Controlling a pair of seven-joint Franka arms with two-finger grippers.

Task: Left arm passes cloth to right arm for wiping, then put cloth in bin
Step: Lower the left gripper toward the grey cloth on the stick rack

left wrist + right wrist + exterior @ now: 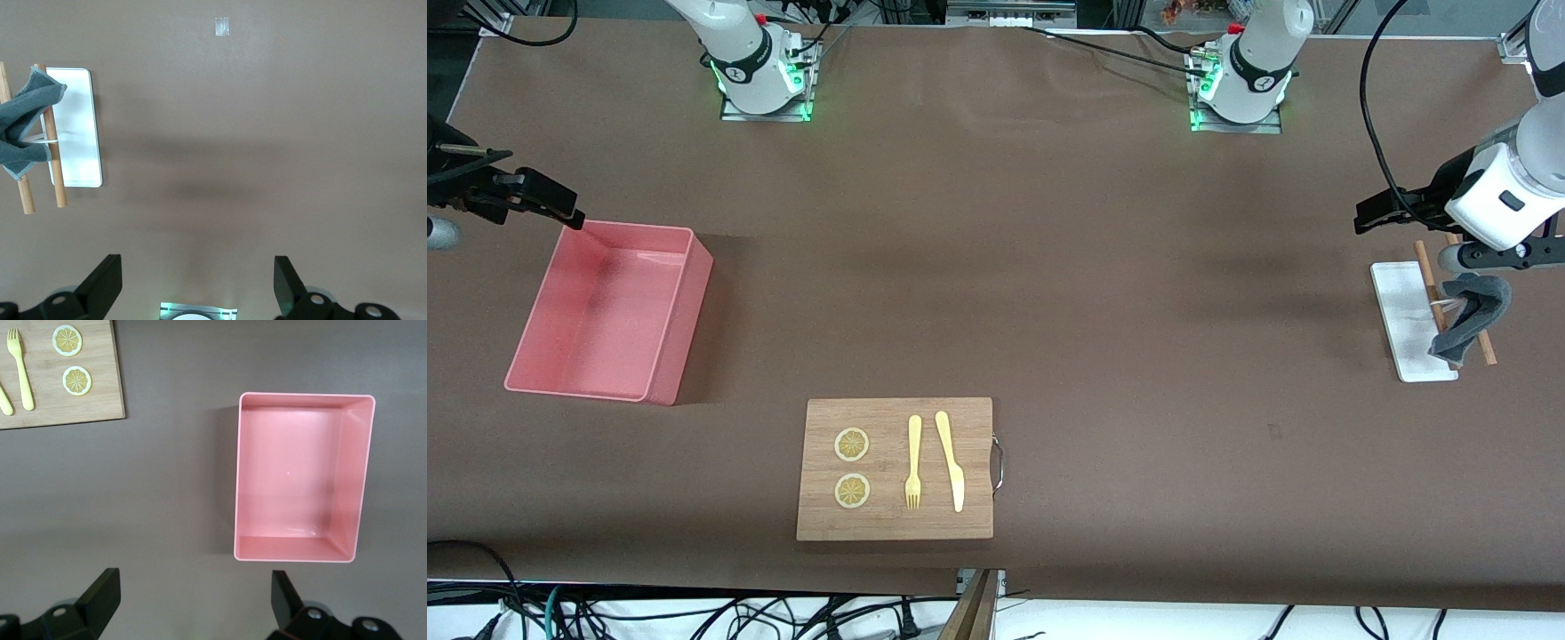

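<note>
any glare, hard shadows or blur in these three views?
Front view: even light, soft shadow beside the bin, green glow at both arm bases. Left wrist view: sharp, faint shadow band on the table, slight sheen on the white tray under the cloth. Right wrist view: mild glare on the bin floor; open right claw dark but crisp.

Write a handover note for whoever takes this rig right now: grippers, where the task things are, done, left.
Left gripper: open, empty, up in the air at the left arm's end of the table, beside the white tray.
Right gripper: open, empty, up by the pink bin at the right arm's end.
Cloth: dark grey, draped over the wooden-rod rack on the white tray, untouched.
Bin: nothing in it.
Wooden board, with two lemon slices, fork and knife, sits nearest the front camera.
Done: nothing yet.
Left: left arm picks up the cloth, hands it to the right arm, right arm wipes, cloth goes in the bin.
</note>
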